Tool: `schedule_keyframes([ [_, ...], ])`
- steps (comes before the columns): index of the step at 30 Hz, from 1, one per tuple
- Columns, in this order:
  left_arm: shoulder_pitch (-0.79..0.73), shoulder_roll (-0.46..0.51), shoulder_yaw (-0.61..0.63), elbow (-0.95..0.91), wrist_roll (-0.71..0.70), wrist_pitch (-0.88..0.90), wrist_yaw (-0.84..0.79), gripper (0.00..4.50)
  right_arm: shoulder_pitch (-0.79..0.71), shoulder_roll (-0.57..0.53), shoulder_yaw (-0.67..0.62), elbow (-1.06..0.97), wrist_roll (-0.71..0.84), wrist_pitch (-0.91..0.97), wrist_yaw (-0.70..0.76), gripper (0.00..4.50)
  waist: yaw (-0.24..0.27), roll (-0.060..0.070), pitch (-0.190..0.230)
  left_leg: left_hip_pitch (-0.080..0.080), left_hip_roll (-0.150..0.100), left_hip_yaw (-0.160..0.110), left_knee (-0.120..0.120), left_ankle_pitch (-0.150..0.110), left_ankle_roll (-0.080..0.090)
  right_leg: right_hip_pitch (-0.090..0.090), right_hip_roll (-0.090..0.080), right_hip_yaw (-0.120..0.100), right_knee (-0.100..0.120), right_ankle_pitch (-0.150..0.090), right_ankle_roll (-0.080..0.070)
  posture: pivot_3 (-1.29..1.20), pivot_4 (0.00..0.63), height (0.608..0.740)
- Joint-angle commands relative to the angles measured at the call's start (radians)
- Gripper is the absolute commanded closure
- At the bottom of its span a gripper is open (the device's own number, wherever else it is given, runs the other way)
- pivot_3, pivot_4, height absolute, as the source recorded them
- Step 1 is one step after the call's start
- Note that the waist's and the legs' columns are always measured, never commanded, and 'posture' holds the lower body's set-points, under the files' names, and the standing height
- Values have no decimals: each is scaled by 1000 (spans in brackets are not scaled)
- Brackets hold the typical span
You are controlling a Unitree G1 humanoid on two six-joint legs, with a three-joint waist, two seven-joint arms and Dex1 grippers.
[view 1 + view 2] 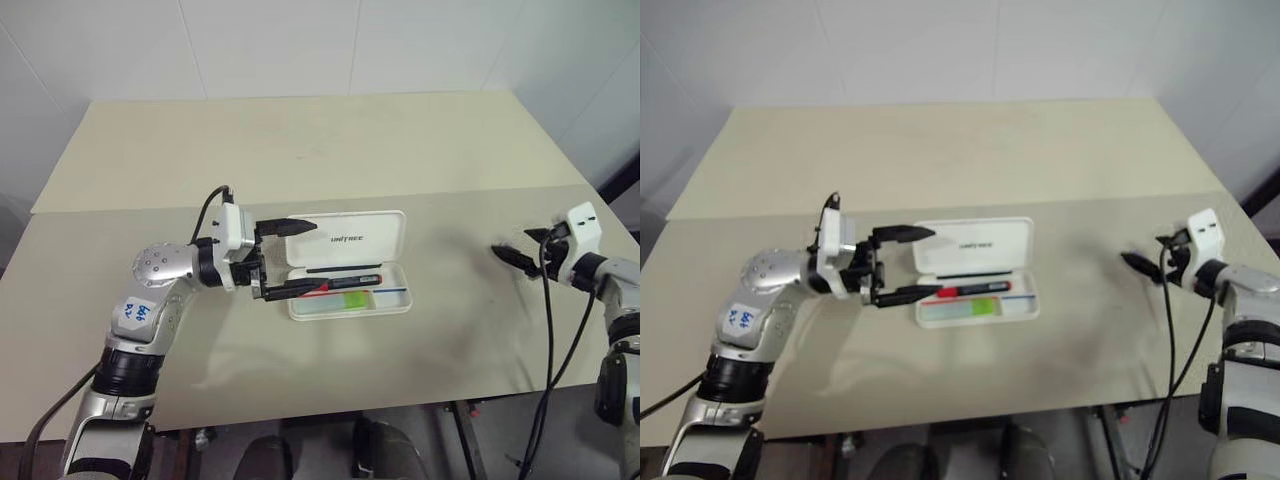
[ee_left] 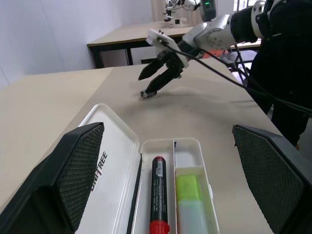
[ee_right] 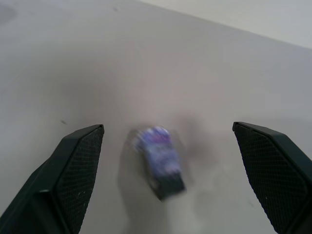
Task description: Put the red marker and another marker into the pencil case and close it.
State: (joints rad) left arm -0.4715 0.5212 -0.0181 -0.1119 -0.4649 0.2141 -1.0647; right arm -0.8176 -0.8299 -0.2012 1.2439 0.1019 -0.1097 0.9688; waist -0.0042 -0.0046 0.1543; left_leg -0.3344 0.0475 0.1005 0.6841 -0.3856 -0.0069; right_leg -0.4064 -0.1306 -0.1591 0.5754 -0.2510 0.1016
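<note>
On the table (image 1: pixel 300 160) the pencil case (image 1: pixel 345 262) lies open, the red marker (image 1: pixel 352 283) and another marker (image 1: pixel 345 301) side by side in its tray. Our left gripper (image 1: pixel 296 258) hovers wide at its left end; our right gripper (image 1: pixel 512 256) (equally spread) sits well apart, by a small purple piece (image 3: pixel 160 161).

Glossy white plastic pencil case (image 1: pixel 350 240) lies on a matt beige table (image 1: pixel 300 150).
</note>
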Motion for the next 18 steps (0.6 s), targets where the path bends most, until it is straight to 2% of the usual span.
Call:
schedule_keyframes([
  [1, 7, 10, 17, -53, -12, 0, 9, 0, -20, -36, -11, 14, -6, 2, -11, 40, 0, 0, 0, 0, 0, 0, 0, 0, 0, 0, 0, 0, 0, 0, 0, 0, 150, 740],
  [18, -8, 44, 29, -73, -23, 33, 6, 0, -24, 51, -23, 41, 1, 49, -35, 40, -1, 0, 0, 0, 0, 0, 0, 0, 0, 0, 0, 0, 0, 0, 0, 0, 150, 740],
])
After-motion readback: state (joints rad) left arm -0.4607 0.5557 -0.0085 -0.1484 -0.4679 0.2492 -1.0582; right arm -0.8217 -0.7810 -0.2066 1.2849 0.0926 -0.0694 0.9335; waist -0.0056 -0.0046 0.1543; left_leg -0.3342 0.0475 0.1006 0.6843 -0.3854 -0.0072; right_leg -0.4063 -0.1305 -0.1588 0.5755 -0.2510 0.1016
